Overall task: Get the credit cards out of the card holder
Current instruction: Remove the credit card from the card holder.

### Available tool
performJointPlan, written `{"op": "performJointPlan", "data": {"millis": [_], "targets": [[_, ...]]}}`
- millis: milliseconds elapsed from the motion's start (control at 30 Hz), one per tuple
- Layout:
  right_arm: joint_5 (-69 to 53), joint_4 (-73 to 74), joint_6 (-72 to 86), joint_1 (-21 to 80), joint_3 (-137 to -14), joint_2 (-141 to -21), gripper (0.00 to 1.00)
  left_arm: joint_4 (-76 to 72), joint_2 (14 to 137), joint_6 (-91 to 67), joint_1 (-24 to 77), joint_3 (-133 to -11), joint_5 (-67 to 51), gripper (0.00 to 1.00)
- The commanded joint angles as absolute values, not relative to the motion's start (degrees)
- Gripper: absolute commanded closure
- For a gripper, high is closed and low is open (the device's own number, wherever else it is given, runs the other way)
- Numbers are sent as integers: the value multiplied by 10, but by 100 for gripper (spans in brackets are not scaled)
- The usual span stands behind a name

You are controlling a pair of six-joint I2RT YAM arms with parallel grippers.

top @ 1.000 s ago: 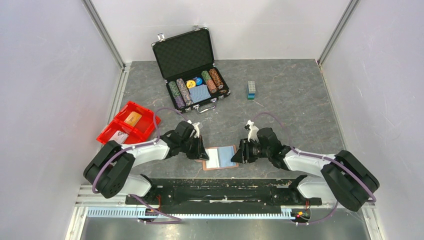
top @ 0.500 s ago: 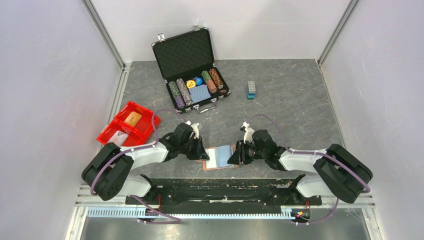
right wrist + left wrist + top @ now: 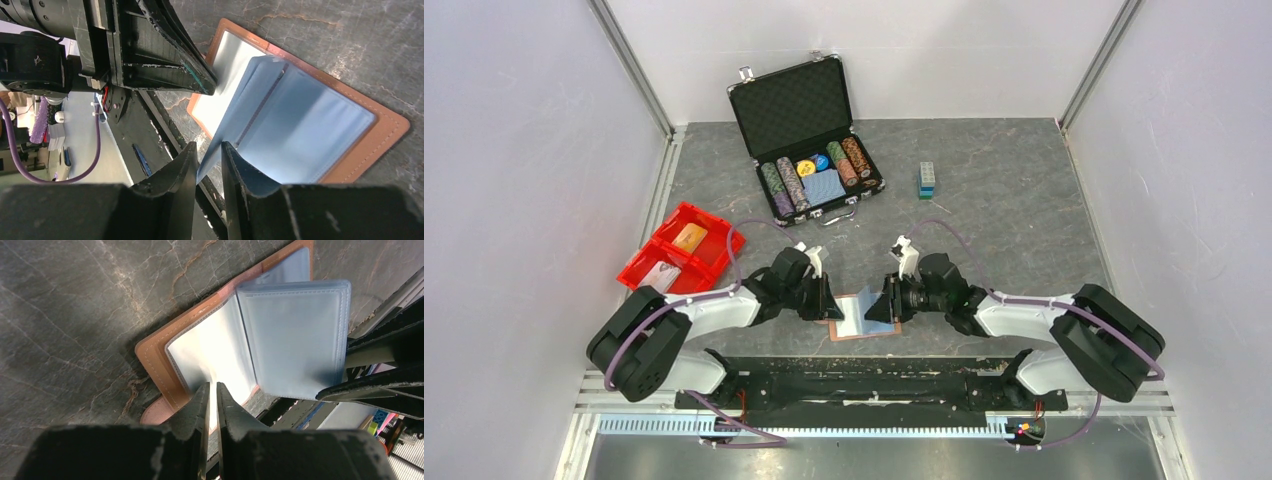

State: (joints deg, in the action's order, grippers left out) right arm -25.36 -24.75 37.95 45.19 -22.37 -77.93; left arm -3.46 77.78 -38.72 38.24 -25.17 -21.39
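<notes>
Ok, card holder (image 3: 861,318) is lying open on the table (image 3: 1024,200) right btwn my two arms, brown cover down, pale blue sleeves up.

Left gripper (image 3: 210,400) is low on the near edge of the left page. The jaws are almost together w/ the thin page pinched between them. I read that as an anchor, so the holder can't slide or flip shut while the other side gets worked.

Right gripper (image 3: 209,160) has come in from the opposite side. One loose sleeve leaf (image 3: 245,105) is tilted up off the cover, and its free edge runs btwn my right fingers. The gap there is narrow, but I can't tell from either wrist cam whether the jaws actually bite or just bracket it. Raising that leaf makes sense to me, since it opens the pocket mouths underneath.

As for the credit cards, an orange-yellow card (image 3: 690,237) and a pale card (image 3: 661,273) look to be sitting in the red bin (image 3: 724,258) off to my left, well apart from the holder. Too small to be sure. Whether any more are in the sleeves I can't tell, bc I see no printed face thru the plastic.

My guess is we're mid-task, paging thru to check the remaining pockets. The risk I see is the leaf slipping, or the whole holder dragging.
</notes>
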Motion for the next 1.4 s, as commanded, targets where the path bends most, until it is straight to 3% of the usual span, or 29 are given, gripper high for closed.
{"op": "performJointPlan", "data": {"millis": [0, 133, 300, 433, 700, 1000, 1133, 1233, 1367], "targets": [[-251, -282, 381, 463, -252, -797, 71, -24, 765, -414, 390, -236, -192, 84], [-247, -286, 384, 479, -267, -812, 65, 10, 723, -422, 391, -243, -174, 83], [-243, -287, 386, 495, -280, -830, 57, 89, 622, -445, 391, -266, -102, 74], [-238, -282, 385, 502, -289, -837, 42, 134, 562, -458, 391, -283, -65, 69], [-203, -220, 354, 503, -305, -805, 38, 153, 518, -448, 391, -300, -79, 66], [-125, -148, 312, 495, -296, -760, 42, 98, 605, -438, 391, -298, -150, 69], [-127, -146, 324, 498, -304, -772, 43, 108, 608, -441, 391, -286, -101, 70], [-77, -112, 329, 518, -330, -784, 35, 137, 578, -451, 391, -278, -43, 67], [2, -81, 345, 548, -361, -795, 33, 187, 503, -456, 391, -282, 35, 62]]}}
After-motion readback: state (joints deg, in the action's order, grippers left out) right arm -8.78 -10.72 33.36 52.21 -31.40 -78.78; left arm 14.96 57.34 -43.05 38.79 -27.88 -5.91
